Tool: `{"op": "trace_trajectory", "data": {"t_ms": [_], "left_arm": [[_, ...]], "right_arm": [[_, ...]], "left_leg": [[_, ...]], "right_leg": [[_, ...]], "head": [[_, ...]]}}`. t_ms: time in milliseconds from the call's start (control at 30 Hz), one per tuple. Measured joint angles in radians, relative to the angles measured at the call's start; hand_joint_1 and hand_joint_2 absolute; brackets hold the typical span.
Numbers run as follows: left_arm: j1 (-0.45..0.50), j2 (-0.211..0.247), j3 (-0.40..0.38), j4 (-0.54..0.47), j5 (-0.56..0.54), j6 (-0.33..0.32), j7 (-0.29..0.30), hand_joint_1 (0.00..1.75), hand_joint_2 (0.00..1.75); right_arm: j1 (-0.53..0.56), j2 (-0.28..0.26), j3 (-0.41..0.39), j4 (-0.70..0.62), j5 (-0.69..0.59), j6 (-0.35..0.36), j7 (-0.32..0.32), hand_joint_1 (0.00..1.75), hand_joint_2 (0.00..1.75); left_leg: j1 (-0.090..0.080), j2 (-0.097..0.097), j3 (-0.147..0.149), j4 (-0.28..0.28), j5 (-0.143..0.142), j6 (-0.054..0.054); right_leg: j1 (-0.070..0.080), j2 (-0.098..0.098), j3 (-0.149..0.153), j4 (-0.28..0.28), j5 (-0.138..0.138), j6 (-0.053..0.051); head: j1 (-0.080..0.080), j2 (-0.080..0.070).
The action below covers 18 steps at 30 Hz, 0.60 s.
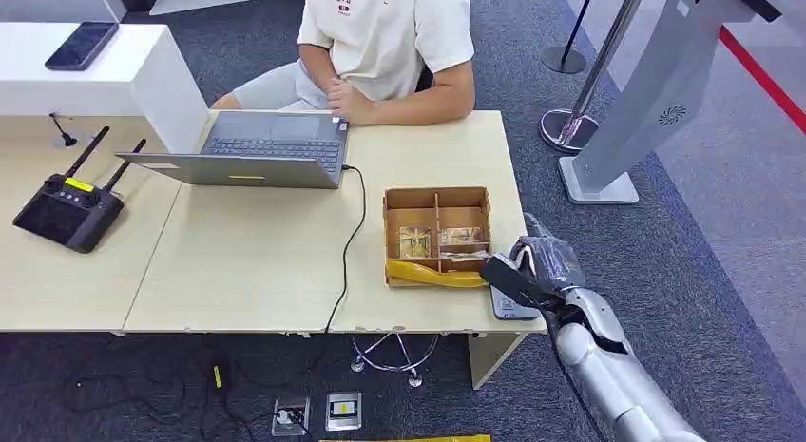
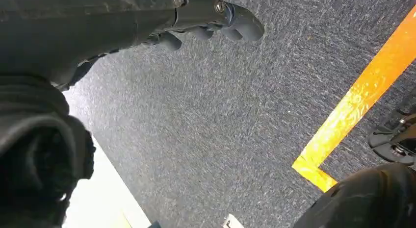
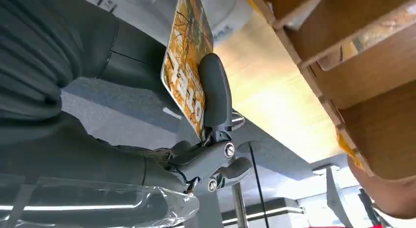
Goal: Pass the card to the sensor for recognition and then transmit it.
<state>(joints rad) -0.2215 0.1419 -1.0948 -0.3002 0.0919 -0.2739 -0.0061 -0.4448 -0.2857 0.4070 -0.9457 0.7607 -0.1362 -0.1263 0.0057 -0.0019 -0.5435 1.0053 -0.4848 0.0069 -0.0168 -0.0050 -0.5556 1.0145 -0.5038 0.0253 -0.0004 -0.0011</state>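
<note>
The right hand (image 1: 532, 271) sits at the table's (image 1: 247, 261) near right corner, at about four o'clock from the divided cardboard box (image 1: 437, 235). In the right wrist view the card (image 3: 189, 61), orange-patterned with bold print, is pinched between the thumb (image 3: 214, 90) and a finger behind it; the card is held on edge and stands clear of the box wall. A flat grey device, judged to be the sensor (image 1: 510, 306), lies on the table edge directly beneath the hand, touching or nearly touching it in the head view; actual contact cannot be told. Further cards (image 1: 439, 240) remain in the box's near compartments, and a yellow strip (image 1: 435, 274) lies along its near wall.

The left hand (image 2: 211, 22) hangs over carpet with a yellow floor line nearby; its fingers are open and nothing is seen in them.

A person (image 1: 385, 43) sits at twelve o'clock behind a laptop (image 1: 257, 149), whose cable (image 1: 350, 242) runs toward six o'clock, well left of the box.

Assessment: the step in hand appears to be presentation of the card to the sensor. To do it well, the card face should be turned flat and parallel to the sensor's top, lowered close and held steady. The pinch covers only one edge, so a quick wrist rotation could let the card slip. The hand should stay clear of the box wall.
</note>
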Motion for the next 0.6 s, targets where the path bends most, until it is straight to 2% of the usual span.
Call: {"op": "trace_trajectory", "data": {"t_ms": [300,333,367,600], "left_arm": [[0.000,0.000,0.000,0.000,-0.044,0.000,0.000,0.00,0.00],[0.000,0.000,0.000,0.000,-0.048,0.000,0.000,0.00,0.00],[0.000,0.000,0.000,0.000,-0.050,0.000,0.000,0.00,0.00],[-0.001,0.000,0.000,0.000,-0.075,0.000,0.003,0.00,0.00]], "right_arm": [[-0.098,-0.033,-0.022,-0.073,0.022,0.010,0.011,1.75,1.75],[-0.108,-0.033,-0.026,-0.081,0.025,0.015,0.009,1.69,1.75],[-0.117,-0.032,-0.030,-0.085,0.029,0.018,0.006,1.75,1.75],[-0.175,-0.017,-0.032,-0.096,0.078,0.042,-0.027,1.68,1.75]], "left_leg": [[0.000,0.001,0.000,0.000,0.000,0.000],[0.000,0.001,0.000,0.000,0.000,0.000],[0.000,0.001,0.000,0.000,0.000,0.000],[0.000,0.001,0.000,0.000,0.000,0.000]], "right_leg": [[0.000,0.000,0.000,0.000,0.000,0.000],[0.000,0.000,0.000,0.000,0.000,0.000],[0.000,0.000,0.000,0.000,0.000,0.000],[0.000,0.000,0.000,0.000,0.000,0.000]], "head": [[0.000,0.000],[0.000,0.000],[0.000,0.000],[0.000,0.000]]}}
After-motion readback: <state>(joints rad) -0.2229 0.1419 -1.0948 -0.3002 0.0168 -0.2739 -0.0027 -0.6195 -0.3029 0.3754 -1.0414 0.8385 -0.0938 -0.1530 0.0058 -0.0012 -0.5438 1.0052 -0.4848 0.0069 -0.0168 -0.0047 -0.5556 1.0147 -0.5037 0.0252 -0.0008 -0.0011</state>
